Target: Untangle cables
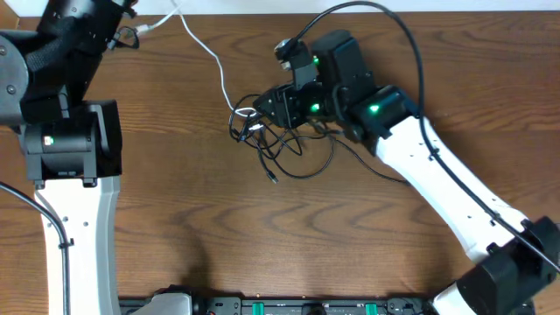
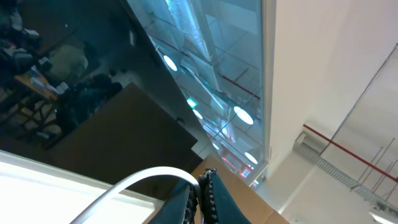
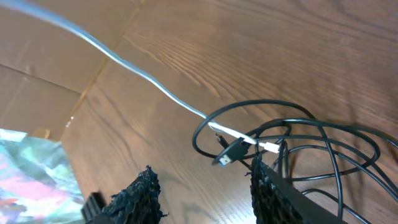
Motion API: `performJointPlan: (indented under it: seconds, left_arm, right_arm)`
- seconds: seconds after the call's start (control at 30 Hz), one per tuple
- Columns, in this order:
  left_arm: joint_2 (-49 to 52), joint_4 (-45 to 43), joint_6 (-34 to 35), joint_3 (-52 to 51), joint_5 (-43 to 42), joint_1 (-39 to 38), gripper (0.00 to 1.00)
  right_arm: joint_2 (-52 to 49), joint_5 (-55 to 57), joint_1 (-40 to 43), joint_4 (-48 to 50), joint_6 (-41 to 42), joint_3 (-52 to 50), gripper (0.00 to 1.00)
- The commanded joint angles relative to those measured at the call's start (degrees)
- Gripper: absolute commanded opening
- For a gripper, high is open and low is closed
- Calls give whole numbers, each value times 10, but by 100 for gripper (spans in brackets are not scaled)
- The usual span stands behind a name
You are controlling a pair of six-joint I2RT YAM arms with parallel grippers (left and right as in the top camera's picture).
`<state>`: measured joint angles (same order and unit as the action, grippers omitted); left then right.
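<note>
A white cable (image 1: 208,54) runs from the top left of the table into a bunch of black cables (image 1: 289,153) at the middle. My left gripper (image 1: 129,33) is lifted at the table's far left edge. In the left wrist view it (image 2: 202,190) is shut on the white cable (image 2: 134,182), which arcs away to the left. My right gripper (image 1: 255,114) hovers over the left side of the bunch. Its fingers (image 3: 267,186) stand open around bare wood, right gripper (image 3: 202,190) holding nothing. A black USB plug (image 3: 227,154) and the white cable's plug end (image 3: 268,147) lie just beyond the fingertips among black loops (image 3: 323,146).
The wooden table (image 1: 262,236) spreads around the bunch. The left arm's white base (image 1: 74,219) stands at the left, and the right arm (image 1: 437,166) reaches in from the lower right. A thick black arm wire (image 1: 411,52) arcs above the right wrist.
</note>
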<state>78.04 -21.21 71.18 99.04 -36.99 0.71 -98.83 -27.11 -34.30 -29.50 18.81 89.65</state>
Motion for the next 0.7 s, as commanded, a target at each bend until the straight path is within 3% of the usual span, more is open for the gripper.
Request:
performJointPlan:
  seconds: [0.0,0.2,0.4,0.67]
  left_arm:
    - [-22,-7,9,18,-21,4,8]
    - [-27,-2,9,18,-101,31,7]
    - [-26,106,-12,17,-195,55,8]
    - [-24,139,-24,16,-200,55,8]
  right_arm:
    - [-36,21,-4,-2,-22,5,43]
    - [-76,19,-6,4,-83,5,38]
    - [-106,-3,-14,44,-112,5,38]
    - [-130,-9,-30,64,-112,5,37]
